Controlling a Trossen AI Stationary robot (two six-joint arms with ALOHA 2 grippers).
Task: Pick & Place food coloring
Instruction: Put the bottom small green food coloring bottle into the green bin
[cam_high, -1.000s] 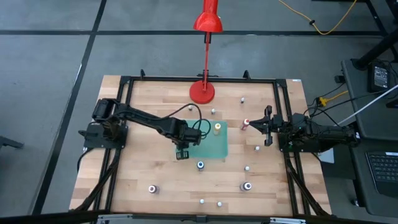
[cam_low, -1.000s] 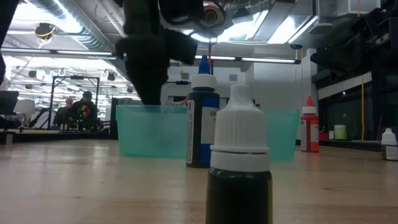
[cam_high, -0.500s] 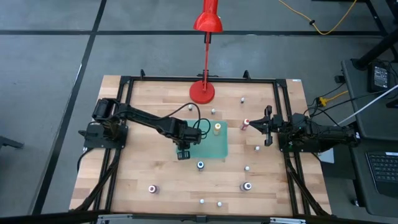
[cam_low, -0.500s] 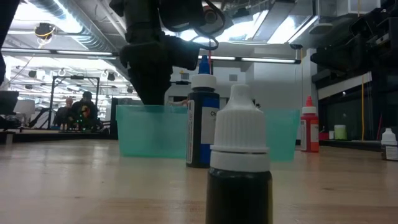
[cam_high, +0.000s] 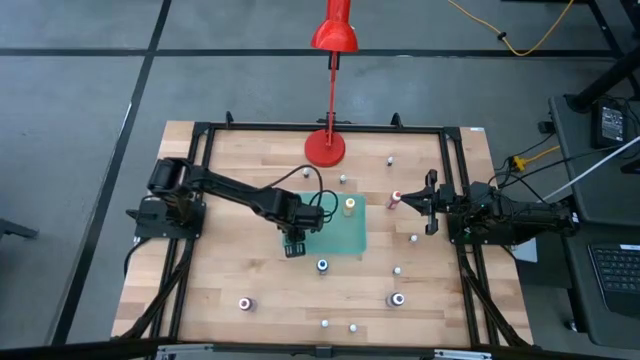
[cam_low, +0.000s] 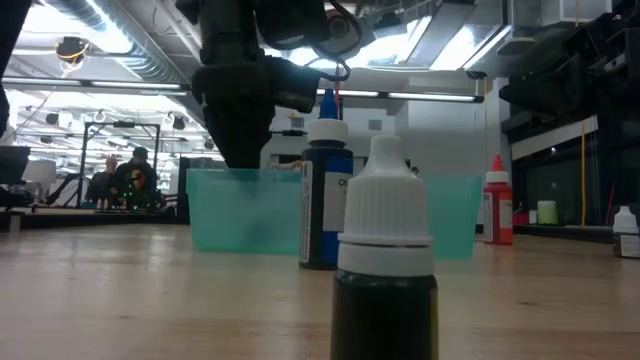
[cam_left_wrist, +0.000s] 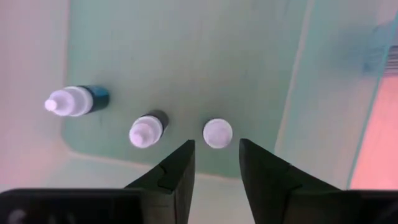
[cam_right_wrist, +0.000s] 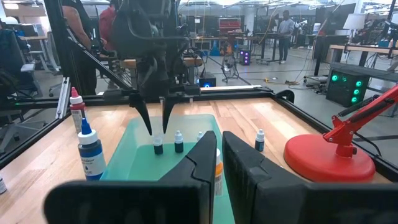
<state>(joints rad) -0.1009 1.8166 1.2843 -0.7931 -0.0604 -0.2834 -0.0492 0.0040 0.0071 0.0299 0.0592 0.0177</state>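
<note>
Bright overhead ceiling lights glare in the low view; nearest bottle (cam_low: 385, 262) blurred.

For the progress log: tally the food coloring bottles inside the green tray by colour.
In the green tray:
White-capped bottles: 3
Orange bottle: 1
Total: 4

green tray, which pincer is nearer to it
Left. The left pincer hangs over the green tray's left end, fingers parted above small bottles standing inside. The right pincer sits closed off the tray's right side, near a red-capped bottle.
</note>
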